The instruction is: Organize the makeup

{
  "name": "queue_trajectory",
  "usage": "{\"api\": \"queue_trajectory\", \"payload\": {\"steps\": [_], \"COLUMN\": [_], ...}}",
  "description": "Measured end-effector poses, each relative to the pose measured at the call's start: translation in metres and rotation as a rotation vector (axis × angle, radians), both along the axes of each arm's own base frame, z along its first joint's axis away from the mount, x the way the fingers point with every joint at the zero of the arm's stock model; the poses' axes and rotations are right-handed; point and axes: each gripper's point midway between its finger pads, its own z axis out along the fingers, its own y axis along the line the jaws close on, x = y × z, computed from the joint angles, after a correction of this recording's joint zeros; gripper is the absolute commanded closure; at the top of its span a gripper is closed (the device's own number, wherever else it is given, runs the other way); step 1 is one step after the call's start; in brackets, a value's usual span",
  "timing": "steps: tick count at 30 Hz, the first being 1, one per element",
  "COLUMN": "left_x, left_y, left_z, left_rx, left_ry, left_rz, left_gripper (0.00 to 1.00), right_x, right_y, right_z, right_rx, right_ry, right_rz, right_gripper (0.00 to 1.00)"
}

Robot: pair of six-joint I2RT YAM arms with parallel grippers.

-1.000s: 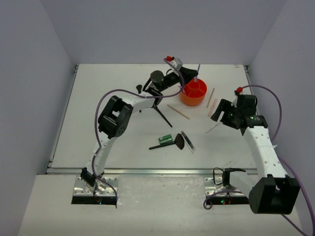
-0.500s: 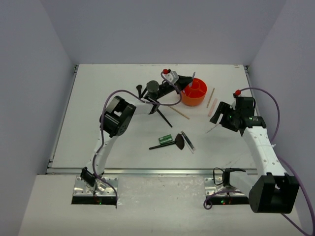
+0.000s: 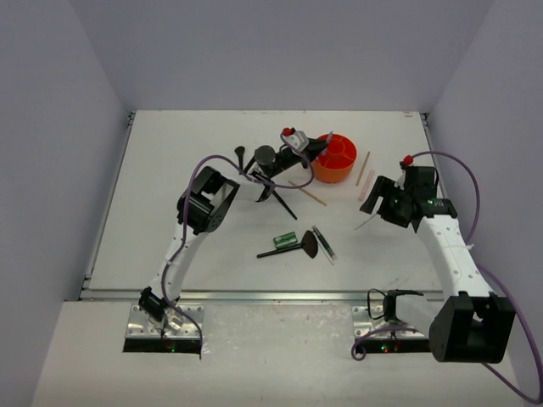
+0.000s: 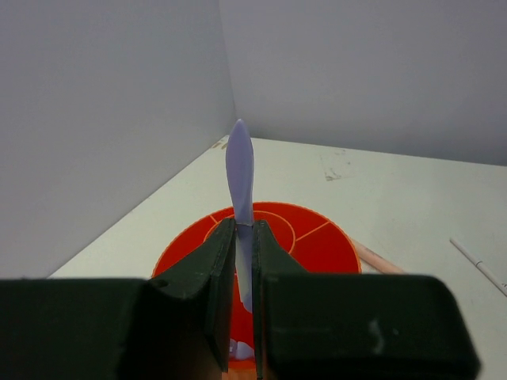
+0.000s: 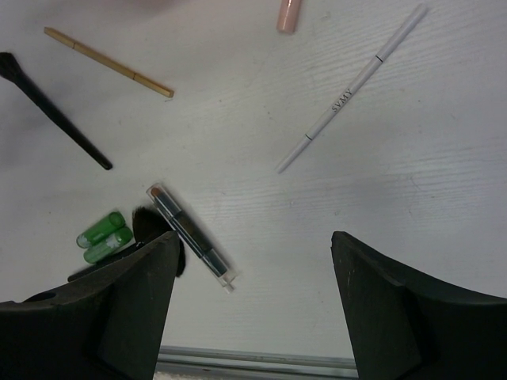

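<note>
My left gripper [image 3: 316,147] is shut on a lilac tool [image 3: 328,136], held at the near-left rim of the round orange cup [image 3: 339,159]. In the left wrist view the lilac tool [image 4: 239,170] stands up between the shut jaws [image 4: 244,237], over the orange cup [image 4: 325,245]. My right gripper [image 3: 374,202] is open and empty above the table. The right wrist view shows a white pencil [image 5: 348,91], a tan stick [image 5: 107,62], a black brush [image 5: 51,111], a green tube [image 5: 103,235], a clear lip tube [image 5: 190,233] and a pink stick's end [image 5: 289,14].
In the top view a fan brush [image 3: 299,247], green tube [image 3: 285,240] and clear lip tube [image 3: 323,243] lie mid-table. A tan stick [image 3: 307,192] and black brush [image 3: 280,200] lie left of the cup; pink [image 3: 367,185] and tan [image 3: 363,168] sticks lie to its right.
My left gripper has drawn back to the left and lower from above the cup, still holding the lilac tool. My right gripper has hardly moved.
</note>
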Motion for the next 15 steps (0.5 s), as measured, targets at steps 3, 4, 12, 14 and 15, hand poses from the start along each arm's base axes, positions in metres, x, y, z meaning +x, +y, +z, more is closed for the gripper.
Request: {"api": "queue_trajectory", "payload": {"steps": [3,4,12,14,15], "left_x": [-0.001,-0.002,-0.005,-0.005,-0.005], "left_y": [0.001,0.001,0.003,0.003,0.003], "left_z": [-0.005,-0.007,-0.020,-0.021,-0.021], "left_rx": [0.007,0.010,0.029,0.031,0.032], "left_ry": [0.009,0.012,0.031,0.033,0.032], "left_rz": [0.000,0.000,0.000,0.000,0.001], "left_gripper": [0.98,0.94,0.56,0.51,0.51], "right_x": [0.000,0.000,0.000,0.000,0.000], "right_y": [0.001,0.001,0.002,0.001,0.001], "right_z": [-0.002,-0.003,-0.010,-0.010,-0.010], "right_rx": [0.006,0.009,0.021,0.020,0.019], "right_ry": [0.010,0.015,0.045,0.047,0.047], "right_rz": [-0.003,-0.005,-0.021,-0.025,-0.029], "right_gripper": [0.22,0.22,0.21,0.21,0.22]}}
